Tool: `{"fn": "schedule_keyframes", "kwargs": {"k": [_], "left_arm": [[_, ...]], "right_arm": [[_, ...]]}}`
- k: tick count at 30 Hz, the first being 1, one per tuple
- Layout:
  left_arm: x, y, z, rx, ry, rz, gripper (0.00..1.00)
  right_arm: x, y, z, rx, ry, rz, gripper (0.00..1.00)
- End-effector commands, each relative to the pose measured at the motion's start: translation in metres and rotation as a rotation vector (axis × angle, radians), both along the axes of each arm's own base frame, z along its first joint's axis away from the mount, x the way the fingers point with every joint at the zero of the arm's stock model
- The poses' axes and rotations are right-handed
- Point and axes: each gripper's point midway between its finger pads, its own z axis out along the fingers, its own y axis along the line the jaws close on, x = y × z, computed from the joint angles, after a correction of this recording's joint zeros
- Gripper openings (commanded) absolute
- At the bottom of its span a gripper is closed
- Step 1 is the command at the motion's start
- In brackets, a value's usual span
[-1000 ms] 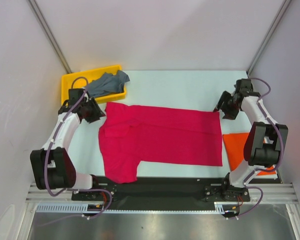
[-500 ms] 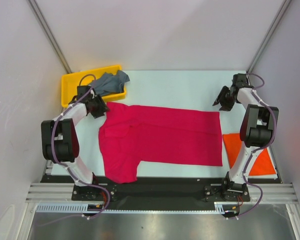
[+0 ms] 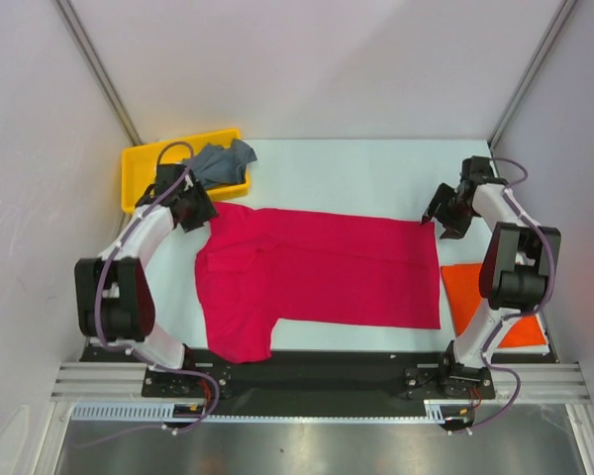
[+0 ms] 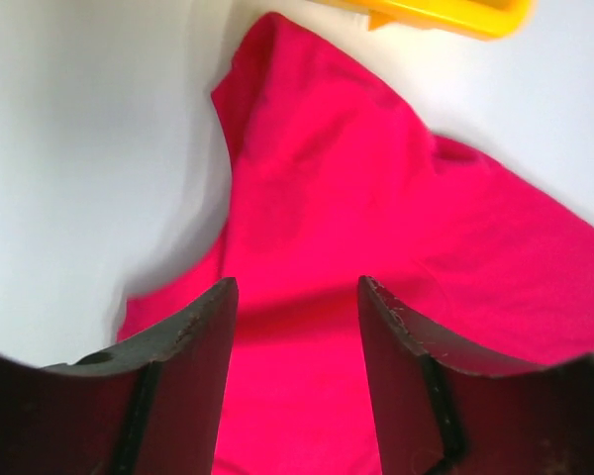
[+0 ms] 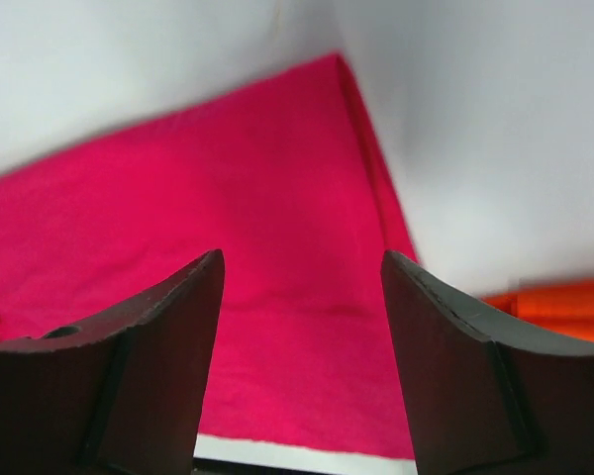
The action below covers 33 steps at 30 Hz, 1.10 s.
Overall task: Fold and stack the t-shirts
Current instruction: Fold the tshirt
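Top view: pink shirt (image 3: 317, 272) flat on tabletop (image 3: 346, 173), orange shirt (image 3: 467, 297) right of it, grey shirt (image 3: 218, 161) in tray (image 3: 137, 158). Left wrist: left tool (image 4: 297, 297) apart, empty, above a pink shirt corner. Right wrist: right tool (image 5: 302, 267) apart, empty, above another corner.

Table (image 3: 356, 168), crimson shirt (image 3: 327, 267), orange shirt (image 3: 463, 292), tray (image 3: 193, 137)

Bright orange-red cloth t-shirt (image 3: 461, 297), lower right, is half hidden behind the right arm (image 3: 520, 267). Yellow plastic tray (image 4: 455, 15) gets cropped at the left wrist view's top edge.
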Motion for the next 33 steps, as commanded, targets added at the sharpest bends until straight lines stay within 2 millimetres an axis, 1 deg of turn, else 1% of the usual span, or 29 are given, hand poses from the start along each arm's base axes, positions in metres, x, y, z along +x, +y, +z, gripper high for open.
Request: {"fn": "schedule_keyframes", "kwargs": {"k": [1,2,3,4,5,6,7,9,10,12,13,14,15,17,18,19,20,22,24,29,33], "left_arm": [[-0.039,-0.001,0.019,0.028,0.024,0.058,0.51],[-0.047,-0.002,0.016,0.020,0.041,0.067,0.48],[-0.062,-0.006,0.002,0.003,0.085,0.084,0.47],[-0.071,-0.007,-0.003,-0.004,0.104,0.097,0.41],[-0.077,-0.007,-0.002,-0.013,0.091,0.107,0.40],[-0.088,-0.007,-0.015,-0.012,0.117,0.108,0.39],[-0.088,-0.007,-0.018,-0.014,0.110,0.107,0.33],[-0.088,-0.005,-0.025,-0.004,0.124,0.099,0.29],[-0.083,-0.005,-0.025,-0.003,0.114,0.092,0.29],[-0.071,0.001,-0.029,0.016,0.127,0.066,0.32],[-0.070,0.001,-0.031,0.008,0.139,0.052,0.39],[-0.068,0.010,-0.033,-0.007,0.142,0.066,0.42],[-0.068,0.011,-0.034,-0.020,0.139,0.053,0.46],[-0.069,0.009,-0.032,-0.037,0.120,0.020,0.51],[-0.073,0.008,-0.035,-0.036,0.122,0.007,0.53],[-0.072,0.007,-0.032,-0.038,0.097,-0.002,0.57],[-0.077,0.005,-0.037,-0.051,0.105,-0.018,0.58],[-0.079,0.003,-0.043,-0.058,0.118,-0.028,0.58],[-0.074,0.001,-0.045,-0.069,0.109,-0.059,0.57],[-0.067,0.006,-0.059,-0.037,0.130,-0.096,0.58],[-0.061,0.004,-0.058,-0.048,0.113,-0.120,0.60]], "right_arm": [[-0.016,0.019,0.041,0.050,-0.090,0.029,0.70],[-0.021,0.025,0.040,0.069,-0.090,0.037,0.69],[-0.029,0.030,0.035,0.087,-0.087,0.047,0.68],[-0.035,0.038,0.039,0.099,-0.101,0.068,0.68],[-0.038,0.041,0.039,0.098,-0.106,0.077,0.68],[-0.044,0.044,0.033,0.104,-0.097,0.085,0.67],[-0.047,0.050,0.034,0.125,-0.100,0.098,0.67],[-0.051,0.054,0.032,0.145,-0.092,0.106,0.66],[-0.053,0.056,0.030,0.149,-0.087,0.112,0.66],[-0.055,0.056,0.033,0.149,-0.098,0.118,0.66],[-0.057,0.056,0.033,0.145,-0.098,0.119,0.66],[-0.057,0.055,0.035,0.139,-0.105,0.121,0.66],[-0.059,0.053,0.035,0.134,-0.100,0.125,0.66],[-0.061,0.052,0.038,0.128,-0.109,0.127,0.66],[-0.061,0.051,0.038,0.128,-0.109,0.124,0.66],[-0.061,0.051,0.039,0.127,-0.115,0.123,0.66],[-0.061,0.050,0.039,0.128,-0.117,0.122,0.66],[-0.060,0.052,0.041,0.144,-0.125,0.119,0.66],[-0.059,0.054,0.041,0.155,-0.132,0.126,0.66],[-0.057,0.053,0.039,0.149,-0.129,0.135,0.65],[-0.057,0.054,0.037,0.157,-0.124,0.138,0.65]]}}
